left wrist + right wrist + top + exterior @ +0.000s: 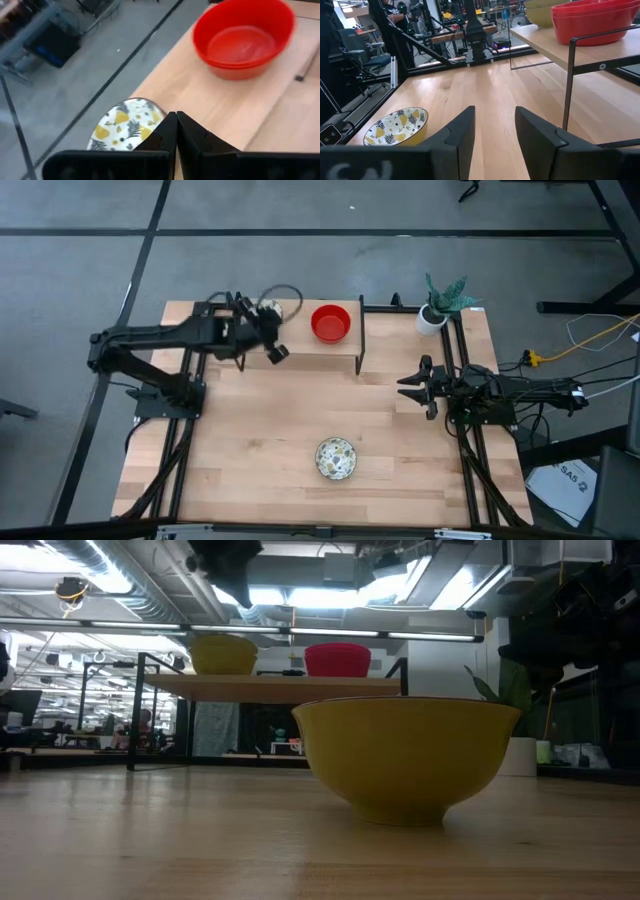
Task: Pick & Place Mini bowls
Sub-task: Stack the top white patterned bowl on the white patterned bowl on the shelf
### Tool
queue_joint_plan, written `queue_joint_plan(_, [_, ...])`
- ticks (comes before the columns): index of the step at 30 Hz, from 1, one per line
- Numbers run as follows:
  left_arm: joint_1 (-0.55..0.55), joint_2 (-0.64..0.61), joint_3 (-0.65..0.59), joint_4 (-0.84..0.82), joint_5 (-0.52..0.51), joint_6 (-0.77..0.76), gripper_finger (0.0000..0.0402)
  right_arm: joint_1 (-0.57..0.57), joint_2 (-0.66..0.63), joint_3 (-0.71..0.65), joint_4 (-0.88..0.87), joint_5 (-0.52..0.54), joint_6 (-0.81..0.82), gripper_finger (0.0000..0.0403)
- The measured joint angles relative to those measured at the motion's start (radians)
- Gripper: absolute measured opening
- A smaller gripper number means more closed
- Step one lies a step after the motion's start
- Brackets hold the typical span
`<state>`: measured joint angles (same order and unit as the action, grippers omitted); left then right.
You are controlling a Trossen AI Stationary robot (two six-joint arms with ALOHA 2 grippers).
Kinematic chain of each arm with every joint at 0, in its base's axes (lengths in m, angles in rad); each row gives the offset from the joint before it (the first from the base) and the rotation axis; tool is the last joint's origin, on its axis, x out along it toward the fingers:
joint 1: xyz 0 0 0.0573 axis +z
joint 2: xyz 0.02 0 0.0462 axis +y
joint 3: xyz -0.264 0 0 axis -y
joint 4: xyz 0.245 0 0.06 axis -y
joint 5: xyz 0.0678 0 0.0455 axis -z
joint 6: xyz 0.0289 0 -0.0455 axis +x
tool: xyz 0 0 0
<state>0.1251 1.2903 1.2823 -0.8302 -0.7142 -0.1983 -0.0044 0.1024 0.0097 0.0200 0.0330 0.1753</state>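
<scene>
A: On the left, the left gripper [275,350] hangs above the raised wooden shelf [300,355], jaws pressed together on nothing, beside a patterned bowl [127,125] sitting at the shelf's edge.

B: That bowl looks already placed. And next along?

A: A stack of red bowls [331,323] on the same shelf, mouth up. Toward the middle of the table [250,430], another patterned bowl [336,458] stands alone near the front edge, also mouth up.

B: Round, so no long axis to line up with. Any approach angle works.

A: Then the right gripper [415,387], jaws spread, empty, held well above the table and well apart from that bowl. A small potted plant [440,305] sits at the back right corner.

B: I'd take one finger inside the rim, one outside, pinch the wall, lift straight and clear the shelf's frame before lowering it.
</scene>
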Motion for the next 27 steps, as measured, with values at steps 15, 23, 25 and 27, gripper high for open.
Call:
queue_joint_plan(15, [0.151,0.052,0.0,-0.027,0.227,0.033,0.0002,0.0,0.0,0.0,0.0,0.0,0.0,0.014])
queue_joint_plan(23, [0.182,0.053,0.0,-0.098,0.259,0.002,0.0001,0.0,0.0,0.0,0.0,0.0,0.0,0.014])
queue_joint_plan(25, [0.188,0.053,0.0,-0.097,0.271,0.002,0.0002,0.0,0.0,0.0,0.0,0.0,0.0,0.014])
queue_joint_plan(27, [0.188,0.053,0.0,-0.093,0.263,0.002,0.0002,0.0,0.0,0.0,0.0,0.0,0.0,0.014])
